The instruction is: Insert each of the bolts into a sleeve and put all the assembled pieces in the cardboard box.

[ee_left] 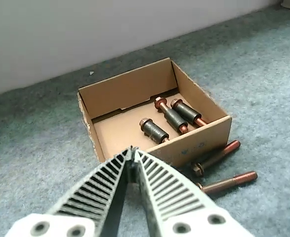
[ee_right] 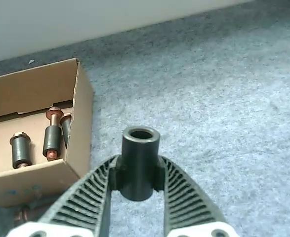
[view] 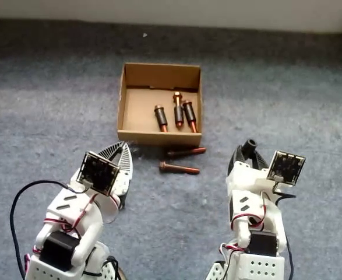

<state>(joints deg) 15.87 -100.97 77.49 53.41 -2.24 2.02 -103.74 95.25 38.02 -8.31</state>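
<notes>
A grey carpet (view: 287,93) covers the work surface. Two white arms stand at its near edge, the left arm (view: 77,221) and the right arm (view: 252,216), both pointing toward one open cardboard box (view: 159,139) that sits between and beyond them.

The left gripper (view: 124,147) hangs just short of the box's near left corner. Its ribbed jaws are clenched together with no gap between them and nothing in them, as the left wrist view (ee_left: 132,150) shows. The right gripper (view: 246,154) is off to the box's right, apart from it. Its jaws are parted only as far as the thing they grasp: one black sleeve (ee_right: 141,153) stood upright, its bore facing up, pinched on both sides at its lower half. The high view shows the sleeve's top (view: 250,144) rising above the fingertips.

There are five copper-coloured bolts in all. Three lie on the box floor as assembled pieces, each with a dark sleeve around its shank: one toward the middle (view: 161,118) and two close together toward the right wall (view: 178,111) (view: 189,114), heads toward the far side. Two bare bolts lie on the carpet outside: one (view: 186,152) just beside the box's front wall, the other (view: 179,168) slightly nearer the arms, roughly parallel to it.
</notes>
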